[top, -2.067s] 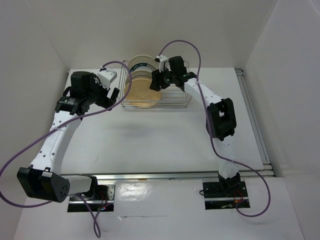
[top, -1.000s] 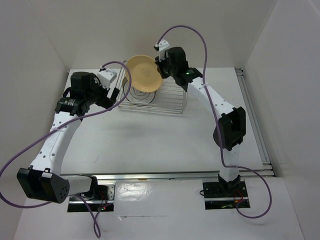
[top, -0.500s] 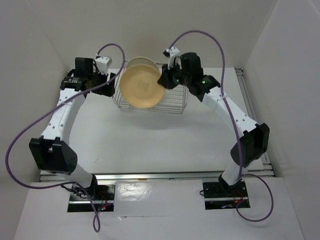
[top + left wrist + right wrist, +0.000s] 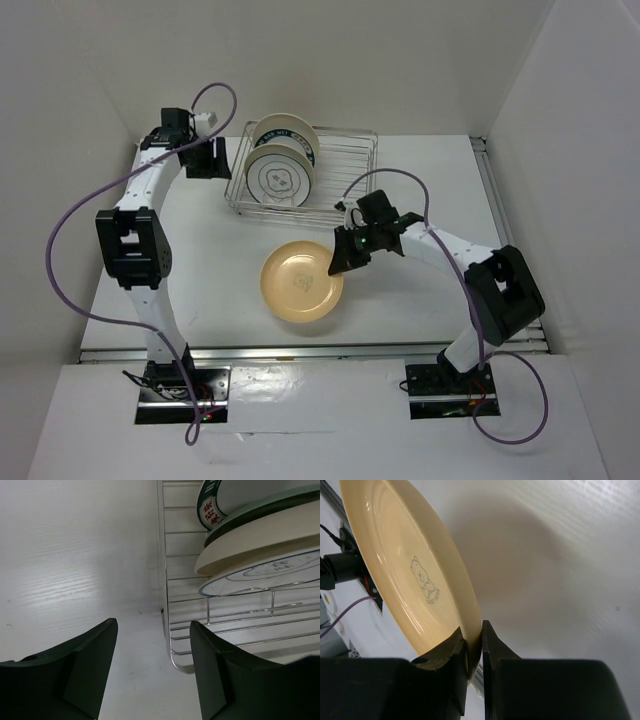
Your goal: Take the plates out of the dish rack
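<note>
Right gripper (image 4: 340, 264): clamped narrow on rim of tan plate (image 4: 300, 284), held tilted low over table (image 4: 200, 280), just in front of rack (image 4: 352, 207). Left gripper (image 4: 214, 160): spread wide, holding nothing, beside rack's left rail. Placing step, by the look of it; next calls for levelling, lowering flat, then letting go. More plates (image 4: 281, 172) upright in rack. Smooth white surface; plain white walls (image 4: 90, 80) close on three sides.
</note>
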`<state>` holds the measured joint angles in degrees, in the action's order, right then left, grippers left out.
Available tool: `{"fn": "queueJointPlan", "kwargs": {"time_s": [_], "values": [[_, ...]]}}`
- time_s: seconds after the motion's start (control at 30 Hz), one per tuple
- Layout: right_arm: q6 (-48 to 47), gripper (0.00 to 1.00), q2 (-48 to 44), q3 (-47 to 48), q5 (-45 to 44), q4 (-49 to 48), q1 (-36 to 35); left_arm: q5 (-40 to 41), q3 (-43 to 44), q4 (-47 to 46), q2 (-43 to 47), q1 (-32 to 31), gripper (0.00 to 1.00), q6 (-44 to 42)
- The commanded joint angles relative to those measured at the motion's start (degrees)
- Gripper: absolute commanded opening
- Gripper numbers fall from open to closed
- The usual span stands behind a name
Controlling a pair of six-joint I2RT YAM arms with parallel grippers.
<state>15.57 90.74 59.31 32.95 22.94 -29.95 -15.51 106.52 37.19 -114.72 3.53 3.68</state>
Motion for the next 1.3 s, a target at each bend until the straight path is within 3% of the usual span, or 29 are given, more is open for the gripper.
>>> {"fn": "queueJointPlan", "kwargs": {"time_s": [0.0,0.1,0.5,0.63,0.67,0.73,0.77,0.93,1.1,1.27], "values": [[4.6,0.00,1.0,-2.0,3.9,-7.0,0.4,-2.6,1.8,0.2,-3.6,-0.7,0.73,1.9],[5.8,0.00,5.1,-2.0,5.3,-7.6,0.4,-2.1,-0.2,-1.5,-4.6,-1.2,0.70,1.9],[4.6,0.03,12.7,1.2,-1.7,-4.7,0.4,-1.5,-8.3,-4.1,-1.7,-3.0,0.38,3.4],[3.5,0.12,13.8,2.3,-2.7,-2.9,0.4,-1.5,-9.9,-3.5,-0.6,-3.0,0.38,4.6],[3.5,0.19,13.9,2.3,-2.7,-2.9,0.4,-2.1,-11.3,-3.5,-0.6,-3.0,0.38,5.3],[3.0,0.25,13.9,2.3,-3.2,-2.9,0.4,-2.6,-11.9,-3.5,0.6,-3.0,0.35,6.0],[3.0,0.36,13.9,2.3,-3.2,-2.9,0.4,-2.6,-12.5,-4.0,0.6,-3.0,0.31,6.0],[1.9,0.51,12.6,2.3,-4.3,-0.5,1.0,-3.8,-12.5,-3.5,1.2,-3.0,0.22,6.5],[-1.3,0.54,7.8,5.8,-9.4,3.7,1.0,-6.5,-13.2,-1.6,1.9,-3.0,0.18,7.6],[-5.5,0.54,1.2,12.3,-5.1,5.4,1.0,-8.4,-13.8,-0.5,2.4,-3.0,0.18,8.2]]}}
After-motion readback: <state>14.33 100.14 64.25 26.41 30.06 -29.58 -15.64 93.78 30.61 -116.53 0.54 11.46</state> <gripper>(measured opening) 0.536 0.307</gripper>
